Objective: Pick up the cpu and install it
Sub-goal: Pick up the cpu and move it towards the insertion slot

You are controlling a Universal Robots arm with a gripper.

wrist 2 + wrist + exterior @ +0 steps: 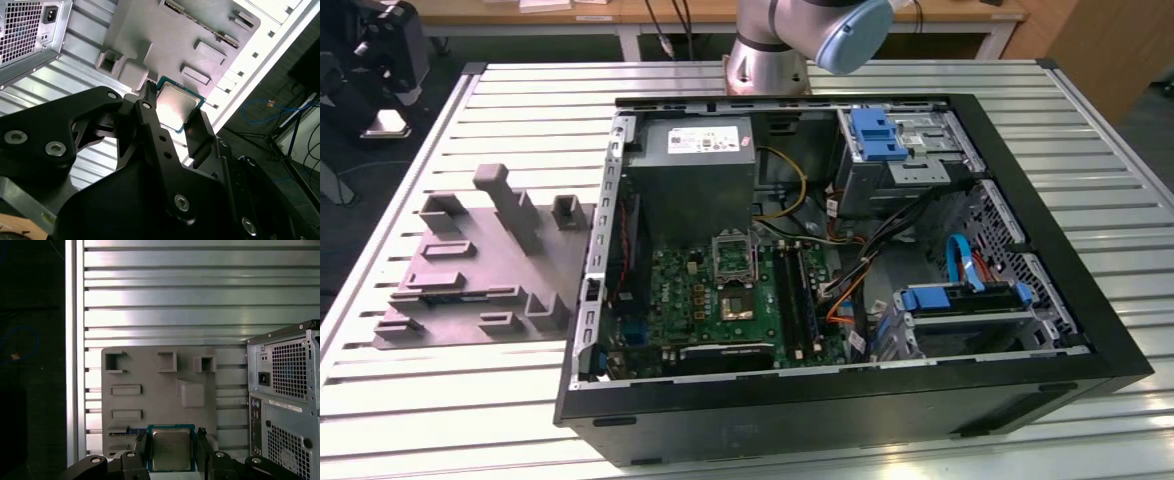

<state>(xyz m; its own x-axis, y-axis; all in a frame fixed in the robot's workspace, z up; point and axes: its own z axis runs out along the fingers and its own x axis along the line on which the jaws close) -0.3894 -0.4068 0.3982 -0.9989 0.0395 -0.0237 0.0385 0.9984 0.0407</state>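
Observation:
The cpu [171,450] is a thin square chip with a silver-grey top and green edge. It sits between the two black fingers of my gripper [171,440], which is shut on it. In both wrist views it hangs well above the grey moulded tray [150,370]. In the second wrist view the cpu [177,106] is clamped by its opposite edges in the gripper [175,109], with the tray [165,35] far behind it. In the exterior view the open computer case [1067,300] lies on its side, with the metal-framed socket [734,256] on the green motherboard.
The grey tray [467,270] with upright blocks lies on the slatted metal table [454,400], at the exterior view's left of the case. A grey power supply [694,170], blue drive brackets [878,132] and loose cables [854,270] crowd the case. The arm's base [767,60] stands behind it.

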